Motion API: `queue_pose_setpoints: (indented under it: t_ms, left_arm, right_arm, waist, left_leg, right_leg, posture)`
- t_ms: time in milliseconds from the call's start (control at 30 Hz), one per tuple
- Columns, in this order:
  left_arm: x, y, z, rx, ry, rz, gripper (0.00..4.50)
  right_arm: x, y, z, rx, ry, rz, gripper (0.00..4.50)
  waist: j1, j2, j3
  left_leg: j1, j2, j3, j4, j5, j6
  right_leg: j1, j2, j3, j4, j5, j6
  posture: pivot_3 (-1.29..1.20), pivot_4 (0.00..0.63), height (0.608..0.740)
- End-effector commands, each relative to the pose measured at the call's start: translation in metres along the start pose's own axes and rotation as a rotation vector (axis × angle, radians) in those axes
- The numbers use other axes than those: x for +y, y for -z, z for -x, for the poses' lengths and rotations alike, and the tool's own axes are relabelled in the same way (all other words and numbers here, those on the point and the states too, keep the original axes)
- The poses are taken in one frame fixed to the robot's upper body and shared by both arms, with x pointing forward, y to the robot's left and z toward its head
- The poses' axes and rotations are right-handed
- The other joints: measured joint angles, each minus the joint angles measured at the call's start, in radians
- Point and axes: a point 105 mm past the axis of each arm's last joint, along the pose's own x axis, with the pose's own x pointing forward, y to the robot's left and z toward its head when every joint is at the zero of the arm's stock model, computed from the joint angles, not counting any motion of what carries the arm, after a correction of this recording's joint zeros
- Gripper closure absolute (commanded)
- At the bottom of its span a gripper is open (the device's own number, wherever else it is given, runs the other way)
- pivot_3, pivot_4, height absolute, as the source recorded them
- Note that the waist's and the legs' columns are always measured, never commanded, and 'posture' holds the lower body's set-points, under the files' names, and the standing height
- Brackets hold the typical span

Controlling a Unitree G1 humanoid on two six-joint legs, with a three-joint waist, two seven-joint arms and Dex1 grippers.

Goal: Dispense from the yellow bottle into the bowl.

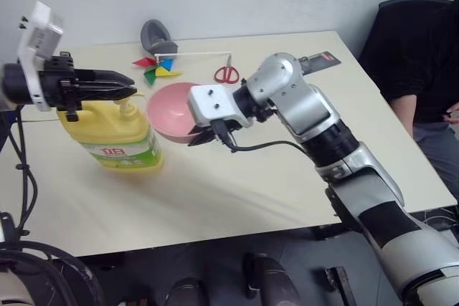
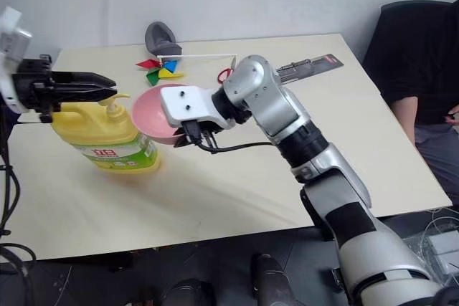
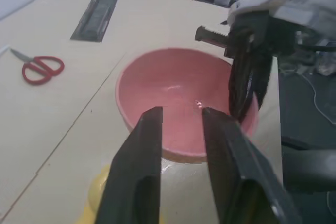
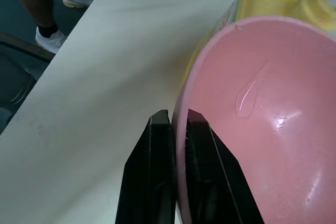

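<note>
The yellow bottle (image 1: pixel 115 137) stands on the table's left part, its pump top (image 1: pixel 128 108) pointing toward the pink bowl (image 1: pixel 171 109) beside it. My left gripper (image 1: pixel 128 92) hovers level just above the pump, apart from it. Its fingers (image 3: pixel 149 145) stand a little open with nothing between them. My right gripper (image 4: pixel 178 116) is shut on the bowl's near rim and holds the bowl tilted next to the bottle. A small clear streak of liquid (image 4: pixel 245 97) lies inside the bowl.
Red scissors (image 1: pixel 226 74), a colourful paper pinwheel (image 1: pixel 159 68) with a white stick, a grey object (image 1: pixel 156 34) and a flat black package (image 1: pixel 319 62) lie at the table's far side. A person in black (image 1: pixel 416 55) sits at the right.
</note>
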Motion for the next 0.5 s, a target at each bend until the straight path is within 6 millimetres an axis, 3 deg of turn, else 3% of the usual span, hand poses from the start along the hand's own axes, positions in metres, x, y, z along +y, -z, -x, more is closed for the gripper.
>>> queue_pose_setpoints:
  t_ms: [33,100,167,267,400,500]
  left_arm:
    - [-0.018,-0.029,0.017,-0.056,0.004,-0.075,2.05]
    - [-0.029,-0.042,0.024,-0.096,0.026,-0.068,1.47]
    - [-0.044,-0.054,0.032,-0.115,0.061,-0.063,0.88]
    - [-0.062,-0.051,0.036,-0.049,0.085,-0.075,0.03]
    - [-0.074,-0.026,0.034,0.084,0.084,-0.08,0.03]
    - [-0.083,-0.01,0.034,0.132,0.11,-0.048,0.03]
  right_arm:
    - [0.006,0.0,0.015,-0.021,0.057,-0.002,4.5]
    - [0.012,0.016,0.021,-0.009,0.096,-0.058,4.5]
    - [0.021,0.049,0.027,0.047,0.167,-0.135,4.5]
    - [0.036,0.096,0.034,0.155,0.267,-0.207,4.5]
    - [0.06,0.158,0.038,0.319,0.348,-0.23,4.5]
    - [0.065,0.177,0.036,0.327,0.412,-0.269,4.5]
  waist:
    - [0.001,0.0,0.001]
    - [0.001,-0.001,0.001]
    - [0.002,-0.002,0.001]
    - [0.006,-0.002,0.002]
    - [0.008,-0.001,0.003]
    - [0.003,-0.003,0.005]
  left_leg:
    - [-0.001,0.0,0.0,0.0,0.0,0.0]
    - [-0.001,0.0,0.0,0.001,0.0,-0.001]
    - [0.0,0.0,0.0,0.001,0.001,-0.001]
    - [-0.001,-0.001,0.0,0.001,0.001,-0.001]
    - [0.001,-0.001,0.001,0.001,0.001,-0.001]
    - [0.0,-0.001,0.002,0.002,0.003,-0.004]
  right_leg:
    - [0.0,0.0,-0.001,0.0,0.0,0.0]
    - [0.0,0.001,0.0,0.0,0.0,0.0]
    - [0.001,0.001,0.0,0.001,0.0,0.0]
    - [0.002,0.001,0.001,-0.001,0.0,0.0]
    - [0.003,0.001,0.001,-0.001,0.0,0.0]
    - [0.003,0.002,0.002,-0.001,-0.001,-0.001]
  posture:
    - [0.0,0.15,0.74]
    - [0.0,0.15,0.74]
    - [0.0,0.15,0.74]
    - [0.0,0.15,0.74]
    - [0.0,0.15,0.74]
    - [0.0,0.15,0.74]
